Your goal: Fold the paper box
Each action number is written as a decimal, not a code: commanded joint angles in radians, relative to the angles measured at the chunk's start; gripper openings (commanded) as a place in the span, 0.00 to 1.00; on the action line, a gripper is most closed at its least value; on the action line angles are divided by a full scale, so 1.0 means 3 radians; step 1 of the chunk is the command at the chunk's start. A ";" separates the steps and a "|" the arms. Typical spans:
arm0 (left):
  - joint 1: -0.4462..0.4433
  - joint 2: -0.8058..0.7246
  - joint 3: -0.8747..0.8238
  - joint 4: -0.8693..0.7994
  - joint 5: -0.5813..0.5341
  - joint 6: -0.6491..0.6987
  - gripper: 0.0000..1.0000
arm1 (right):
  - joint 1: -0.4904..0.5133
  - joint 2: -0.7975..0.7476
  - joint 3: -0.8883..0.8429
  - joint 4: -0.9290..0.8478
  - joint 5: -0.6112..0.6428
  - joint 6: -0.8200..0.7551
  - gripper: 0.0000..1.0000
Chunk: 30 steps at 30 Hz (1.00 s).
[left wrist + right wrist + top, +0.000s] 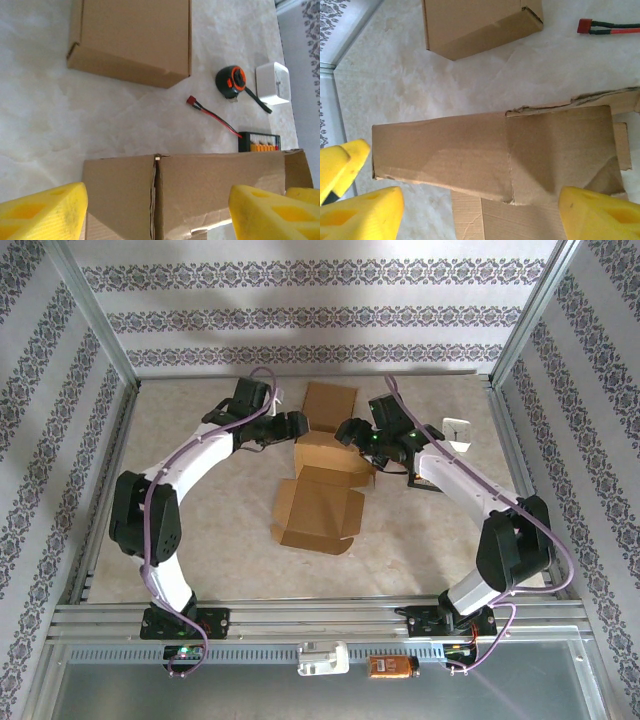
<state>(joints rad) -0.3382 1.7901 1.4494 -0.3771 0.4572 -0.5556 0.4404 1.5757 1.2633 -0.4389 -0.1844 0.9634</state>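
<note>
The left jaws are spread wide and grip nothing. Their yellow fingers (42,212) stand one on each side of an upright panel of the box (320,502), just short of it. The right jaws are spread just as wide and are also empty, straddling a long creased flap of the same box from the opposite side. In each wrist view, a fingertip of the other arm shows at the end of that flap.

The box sits in the middle of the table (200,540). It is part-folded, with its raised walls at the far side between the two jaws and its loose flaps lying flat toward the near edge.

A second box (330,405) lies just behind it, toward the far edge and apart from it. Toward the right edge are a tape measure (231,81), a white case (273,82) just beside it, a red-and-black cable (212,116) and a black block (259,141) at the cable's end.
</note>
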 commanded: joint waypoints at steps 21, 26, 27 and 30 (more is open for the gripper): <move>-0.0017 0.0011 -0.0296 0.0434 0.0435 -0.0394 0.57 | 0.0148 0.0172 -0.0006 0.0252 0.0046 -0.0040 0.66; -0.0013 -0.0020 -0.0298 0.0372 0.0349 -0.0330 0.57 | 0.0143 -0.0034 -0.0053 0.0096 0.0329 -0.0172 0.71; -0.0017 -0.0021 -0.0296 0.0364 0.0347 -0.0324 0.57 | 0.0138 -0.0072 -0.0063 0.0070 0.0366 -0.0196 0.74; -0.0026 -0.0021 -0.0278 0.0347 0.0350 -0.0302 0.57 | 0.0138 -0.0182 -0.0089 -0.0039 0.0557 -0.0243 0.78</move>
<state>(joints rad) -0.3321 1.8198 1.3685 -0.2413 0.5678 -0.6758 0.4759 1.5661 1.2518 -0.3992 -0.1036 0.9203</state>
